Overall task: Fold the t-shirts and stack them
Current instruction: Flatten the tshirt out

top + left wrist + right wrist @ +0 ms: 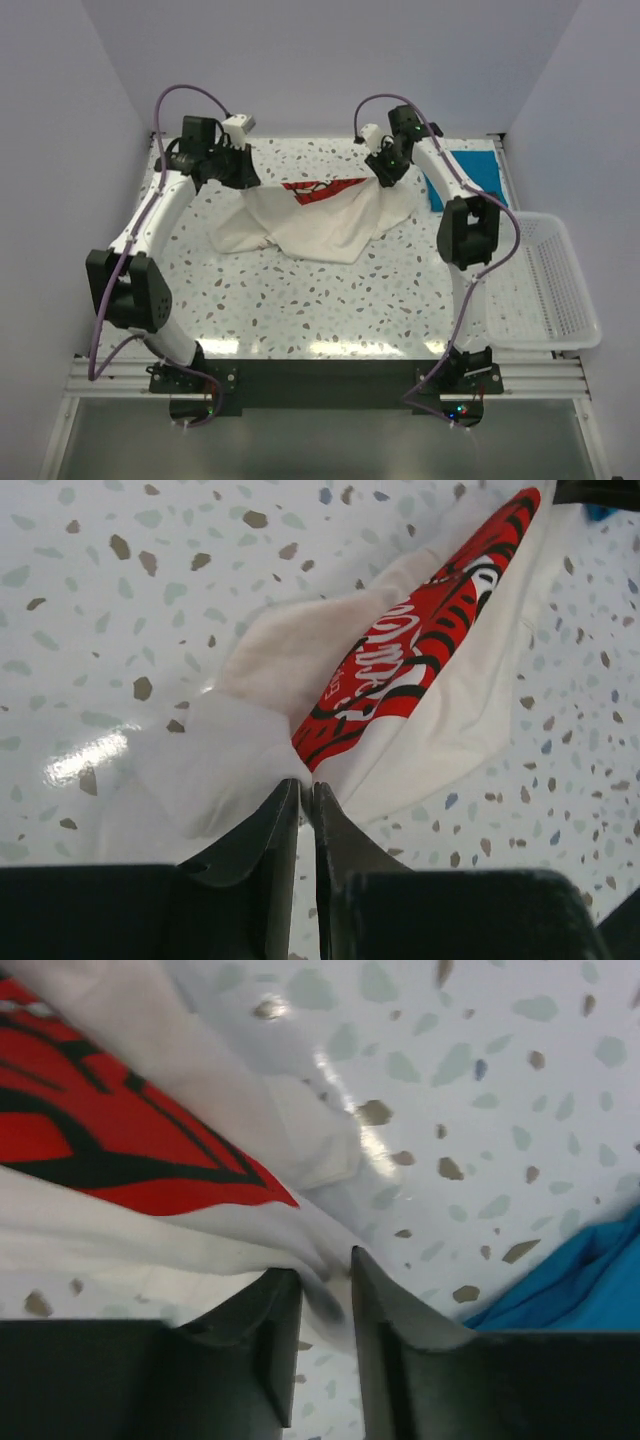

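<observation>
Cream shirt (310, 225) hanging between left gripper (252, 182) and right gripper (382, 178) over the table (300, 310).
The left gripper is pinching one top corner, jaws almost together on thin cloth. The right gripper is clamping the other corner, a thicker fold filling its narrow gap. The shirt is sagging above the table's far half, its lower edge resting on the table. The teal shirt (470, 180) is lying at the table's far right corner.

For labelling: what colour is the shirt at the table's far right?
Teal-blue shirt, plain; top external view shows it best.
</observation>
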Robot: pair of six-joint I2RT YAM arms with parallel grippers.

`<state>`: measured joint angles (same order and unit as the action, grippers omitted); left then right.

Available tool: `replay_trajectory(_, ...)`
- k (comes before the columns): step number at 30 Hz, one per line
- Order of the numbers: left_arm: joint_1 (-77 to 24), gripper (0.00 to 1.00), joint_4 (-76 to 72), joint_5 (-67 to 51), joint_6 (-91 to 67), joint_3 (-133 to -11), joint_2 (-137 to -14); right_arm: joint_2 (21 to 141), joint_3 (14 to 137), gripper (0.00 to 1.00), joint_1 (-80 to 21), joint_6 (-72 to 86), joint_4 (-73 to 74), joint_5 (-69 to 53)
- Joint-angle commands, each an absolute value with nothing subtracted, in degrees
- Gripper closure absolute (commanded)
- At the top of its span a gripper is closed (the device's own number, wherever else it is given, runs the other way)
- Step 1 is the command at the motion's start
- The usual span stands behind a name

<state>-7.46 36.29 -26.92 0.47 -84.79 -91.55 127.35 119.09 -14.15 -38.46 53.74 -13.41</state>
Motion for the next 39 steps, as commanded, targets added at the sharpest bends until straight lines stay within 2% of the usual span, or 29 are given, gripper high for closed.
replay_trajectory(1,-4.8,0.81,30.8,-17.5,-9.7,-91.2,-97.5,132.3,131.7,0.54,-14.2,-29.0,54.5,-0.6)
replay_trajectory(3,-1.1,0.65,31.4,-14.2,-10.2,-94.6,-100.1,131.4,134.7,0.43,-14.2,-27.6,56.5,-0.2)
replay_trajectory(4,0.0,0.48,31.6,-12.5,-9.8,-95.4,-100.5,129.4,132.7,0.38,-14.2,-27.2,55.6,-2.1)
replay_trajectory(6,3.2,0.40,31.6,-13.3,-8.1,-95.3,-100.4,120.7,122.5,0.38,-15.4,-27.4,54.2,-6.0)
replay_trajectory(7,4.6,0.39,32.0,-13.6,-7.4,-94.1,-100.3,117.5,115.5,0.39,-16.4,-27.9,53.4,-9.3)
replay_trajectory(9,5.3,0.39,33.3,-16.1,-4.9,-92.1,-99.7,111.4,110.0,0.43,-20.9,-29.9,54.1,-12.1)
replay_trajectory(12,5.5,0.38,33.6,-19.4,-1.2,-85.5,-97.7,108.6,102.7,0.45,-28.4,-31.5,56.2,-15.1)
replay_trajectory(16,5.4,0.32,35.7,-22.1,-0.3,-79.1,-98.2,109.6,96.3,0.42,-35.9,-30.4,52.7,-12.1)
replay_trajectory(20,5.4,0.30,35.8,-20.9,2.2,-76.5,-100.4,113.0,95.0,0.38,-38.8,-29.7,48.0,-9.1)
replay_trajectory(25,5.4,0.29,35.4,-18.0,4.0,-76.4,-104.3,119.1,96.1,0.37,-41.3,-30.2,45.2,-7.5)
replay_trajectory(30,5.4,0.28,35.2,-20.4,3.2,-76.6,-108.1,122.8,96.6,0.37,-43.1,-30.8,43.5,-5.6)
replay_trajectory(31,5.4,0.29,34.9,-20.9,3.0,-76.5,-108.9,123.4,96.5,0.37,-43.2,-31.1,43.2,-5.2)
replay_trajectory(32,5.4,0.31,34.5,-21.3,2.7,-76.5,-109.3,125.0,96.9,0.44,-43.2,-31.4,43.1,-4.9)
replay_trajectory(33,5.4,0.36,34.5,-21.9,2.6,-76.6,-109.7,125.7,97.1,0.51,-43.2,-31.6,43.5,-4.7)
replay_trajectory(34,5.4,0.40,34.5,-22.6,3.1,-77.3,-110.7,126.3,98.3,0.63,-43.1,-31.8,44.0,-4.5)
replay_trajectory(35,5.4,0.55,34.9,-23.3,3.0,-78.0,-111.1,127.0,98.9,0.88,-43.1,-32.3,44.6,-4.4)
replay_trajectory(36,5.5,0.63,34.9,-23.3,3.2,-79.4,-111.3,126.9,100.1,0.97,-43.0,-32.8,45.8,-4.4)
replay_trajectory(37,5.8,0.73,35.2,-23.3,4.2,-80.3,-111.0,126.4,100.8,1.00,-42.3,-33.2,46.2,-5.4)
replay_trajectory(38,6.3,0.90,35.1,-23.2,4.4,-81.4,-110.6,125.3,101.7,1.00,-41.8,-33.4,47.2,-6.6)
replay_trajectory(39,6.9,0.98,35.2,-23.2,4.7,-82.4,-110.0,124.5,104.8,1.00,-41.1,-33.7,50.9,-8.1)
